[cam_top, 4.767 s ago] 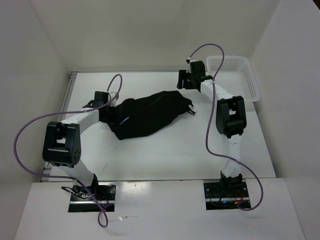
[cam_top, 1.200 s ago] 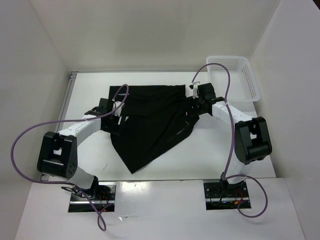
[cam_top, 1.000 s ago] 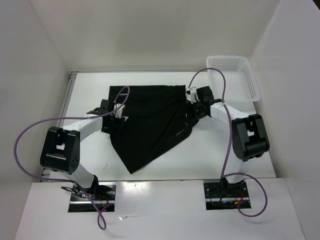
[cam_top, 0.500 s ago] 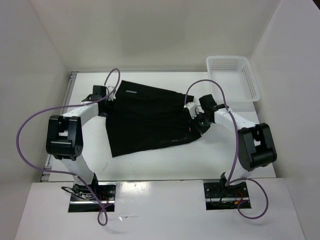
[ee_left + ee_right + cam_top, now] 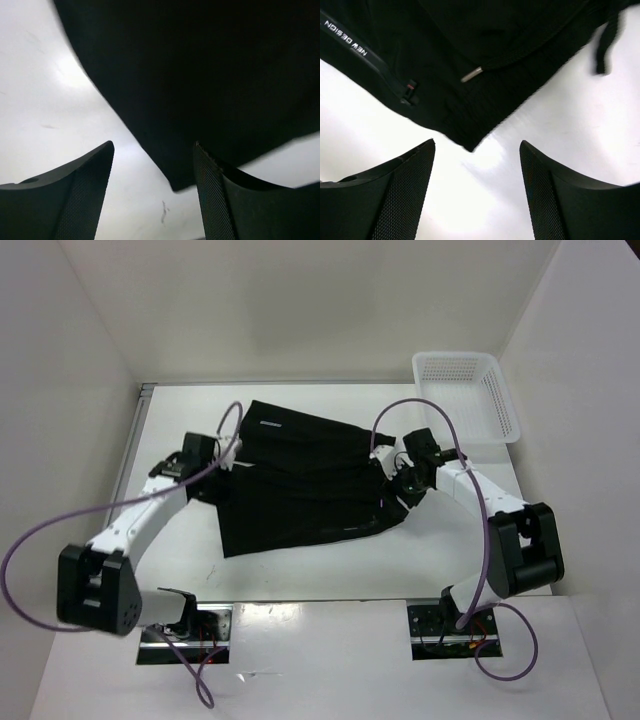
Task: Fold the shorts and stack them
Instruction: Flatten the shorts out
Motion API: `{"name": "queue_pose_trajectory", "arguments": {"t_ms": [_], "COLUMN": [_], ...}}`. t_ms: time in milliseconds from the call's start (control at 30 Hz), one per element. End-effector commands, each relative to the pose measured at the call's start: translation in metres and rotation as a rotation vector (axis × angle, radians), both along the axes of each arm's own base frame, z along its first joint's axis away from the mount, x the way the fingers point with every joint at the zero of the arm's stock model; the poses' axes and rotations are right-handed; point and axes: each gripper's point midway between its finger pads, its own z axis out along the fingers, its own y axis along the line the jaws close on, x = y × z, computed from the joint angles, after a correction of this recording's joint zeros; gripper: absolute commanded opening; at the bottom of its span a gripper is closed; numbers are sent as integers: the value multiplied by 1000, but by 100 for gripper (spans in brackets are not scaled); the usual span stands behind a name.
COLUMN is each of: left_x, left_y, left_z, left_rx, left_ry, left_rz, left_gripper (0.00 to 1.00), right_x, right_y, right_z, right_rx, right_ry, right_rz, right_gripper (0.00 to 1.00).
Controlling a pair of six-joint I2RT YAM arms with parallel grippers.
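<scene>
We are seeing the shorts (image 5: 300, 485) lying spread out in the middle of the table (image 5: 300, 575), between the two arms. They are resting loosely, with creases running across the cloth, and they are not yet folded into a neat packet. The basket (image 5: 505, 400) is sitting at the far right corner of the table, well apart from the shorts.

The left gripper (image 5: 212, 480) is hanging at the left edge of the shorts. In its wrist view we are finding its fingers (image 5: 82, 195) parted wide and gripping nothing. The black cloth (image 5: 200, 75) is filling the upper part of that view, and one corner is reaching down toward the gap above the bare table (image 5: 50, 100).

The right gripper (image 5: 402, 485) is hanging at the right edge of the shorts. Its fingers (image 5: 400, 195) are likewise spread wide and are holding nothing. A corner of the shorts (image 5: 470, 40) is pointing toward the gap, with white table (image 5: 570, 130) showing below it. We are making out a drawstring (image 5: 520, 52) with a pale metal tip, a small zip pull (image 5: 409, 91) and a strip of white lettering (image 5: 345, 37) on the cloth there.
</scene>
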Motion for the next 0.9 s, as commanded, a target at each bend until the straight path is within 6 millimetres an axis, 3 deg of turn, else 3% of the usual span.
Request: {"name": "queue_pose_trajectory", "arguments": {"t_ms": [0, 67, 167, 300, 367, 433, 633, 667, 767, 800, 833, 867], "left_x": [-75, -87, -98, -105, -106, -107, -109, -111, -111, -110, -110, -112], "left_y": [-14, -17, -22, -19, -10, -12, -24, -24, -25, -26, -24, -23], "left_z": [-17, -22, -33, -49, -64, -64, -79, -82, -87, -89, -91, -94], "left_rx": [4, 16, 35, 106, 172, 173, 155, 156, 145, 143, 150, 151], "left_ry": [132, 133, 163, 169, 170, 169, 177, 180, 173, 166, 161, 162], "left_rz": [-98, -124, -159, -182, -168, -180, -227, -227, -230, -230, -226, -226], "left_gripper": [72, 72, 73, 73, 73, 73, 73, 72, 68, 61, 55, 49], "right_x": [35, 43, 28, -12, -21, -25, -11, -11, -5, -6, -7, -7], "right_y": [1, 0, 11, 23, 22, 18, 8, 8, 11, 14, 15, 15], "right_z": [49, 66, 68, 38, 18, 1, -32, -35, -39, -39, -40, -40], "right_rx": [-19, -36, -107, -196, -234, -262, -351, -350, -347, -333, -324, -324], "right_ry": [-190, -249, -260, -161, -120, -108, -149, -153, -165, -163, -161, -161], "right_rz": [74, 113, 285, 479, 499, 503, 542, 541, 539, 544, 547, 547], "right_gripper": [74, 74, 68, 67, 74, 74, 70, 68, 42, 35, 20, 15]}}
